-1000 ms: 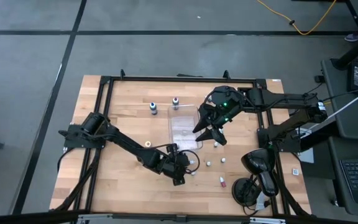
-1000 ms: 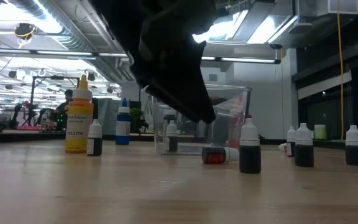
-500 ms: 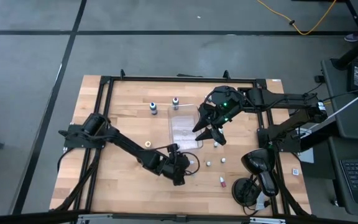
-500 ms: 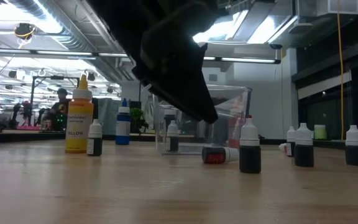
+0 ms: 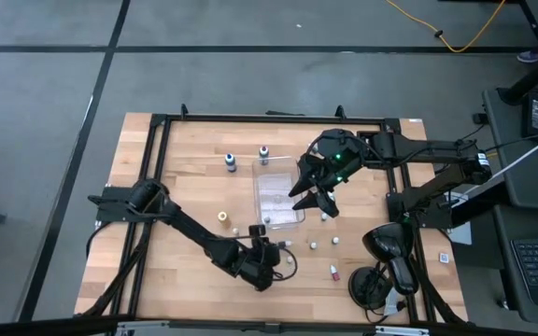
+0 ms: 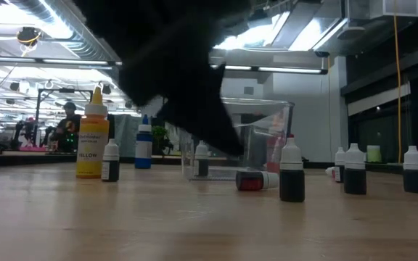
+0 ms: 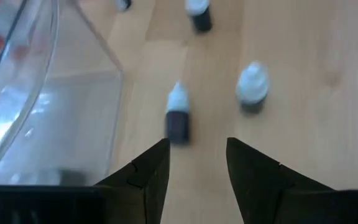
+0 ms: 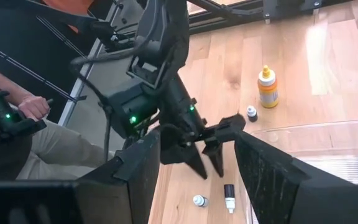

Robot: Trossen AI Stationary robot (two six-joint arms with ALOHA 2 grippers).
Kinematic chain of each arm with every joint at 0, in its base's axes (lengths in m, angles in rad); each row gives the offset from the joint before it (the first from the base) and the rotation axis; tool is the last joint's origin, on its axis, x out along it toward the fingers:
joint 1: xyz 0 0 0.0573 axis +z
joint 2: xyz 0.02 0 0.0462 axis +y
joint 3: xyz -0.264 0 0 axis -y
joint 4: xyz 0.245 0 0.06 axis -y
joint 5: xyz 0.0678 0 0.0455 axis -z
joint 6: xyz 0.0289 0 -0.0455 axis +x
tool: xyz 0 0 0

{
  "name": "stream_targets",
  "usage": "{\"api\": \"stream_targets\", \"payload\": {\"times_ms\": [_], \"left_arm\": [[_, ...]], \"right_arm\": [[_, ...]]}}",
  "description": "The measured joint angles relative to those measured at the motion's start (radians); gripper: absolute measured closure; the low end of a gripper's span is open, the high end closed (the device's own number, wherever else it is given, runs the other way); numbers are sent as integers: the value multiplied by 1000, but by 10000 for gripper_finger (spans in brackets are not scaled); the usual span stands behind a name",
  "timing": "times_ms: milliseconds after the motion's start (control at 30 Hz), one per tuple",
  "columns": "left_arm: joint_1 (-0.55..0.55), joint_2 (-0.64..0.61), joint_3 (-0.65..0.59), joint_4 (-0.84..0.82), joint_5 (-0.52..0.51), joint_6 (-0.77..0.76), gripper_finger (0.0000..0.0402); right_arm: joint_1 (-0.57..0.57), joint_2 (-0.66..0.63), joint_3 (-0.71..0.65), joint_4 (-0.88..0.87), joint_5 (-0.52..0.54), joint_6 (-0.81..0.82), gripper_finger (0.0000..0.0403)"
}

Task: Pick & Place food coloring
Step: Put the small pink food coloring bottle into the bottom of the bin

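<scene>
While the left gripper (image 5: 267, 273) hangs low over the near middle of the table (image 5: 157, 271), its two dark fingers (image 7: 146, 174) stand parted with nothing between them. Just ahead of them in the left wrist view lies a small dark food coloring bottle (image 7: 178, 118) with a white cap; another dark bottle (image 7: 252, 93) is close beside it, apart from the fingers. The clear plastic tray (image 7: 42, 118) rises right next to that first bottle, its corner wall crowding the approach on one side.

Seen from above, the right gripper (image 5: 314, 199) hovers at the tray's right edge (image 5: 300, 191), its jaws spread and empty. More little bottles are scattered on the wood near the tray: a red one (image 5: 334, 273) lying down, two upright ones (image 5: 313, 245) close by, a yellow bottle (image 5: 222, 217) to the tray's left and two (image 5: 231, 163) farther back. In the right wrist view a person's hand (image 8: 33, 107) shows beyond the table.
</scene>
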Motion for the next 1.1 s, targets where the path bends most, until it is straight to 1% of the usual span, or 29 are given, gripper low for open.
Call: {"api": "stream_targets", "payload": {"times_ms": [100, 200, 300, 367, 567, 667, 767, 1100], "left_arm": [[4, 52, 60, -18, -1, 8, 249], [8, 105, 133, -97, -33, 1, 249], [11, 131, 172, -215, -97, -69, 249], [16, 131, 173, -236, -110, -101, 249], [30, 131, 174, -223, -13, -105, 251], [29, 131, 174, -221, -19, -90, 251], [30, 131, 174, -212, -4, -64, 252], [59, 131, 174, -172, 12, -61, 250]], "right_arm": [[0, 0, 0, -3, 1, 1, 195], [3, 0, 0, -5, 4, 9, 195], [3, 0, 0, -7, 12, 11, 195], [4, 0, 0, -7, 12, 6, 195], [3, 0, 0, -8, 12, 2, 195], [4, 0, 0, -10, 12, 0, 195], [4, 0, 0, -13, 12, 0, 195], [4, 0, 0, -15, 12, -9, 195]]}}
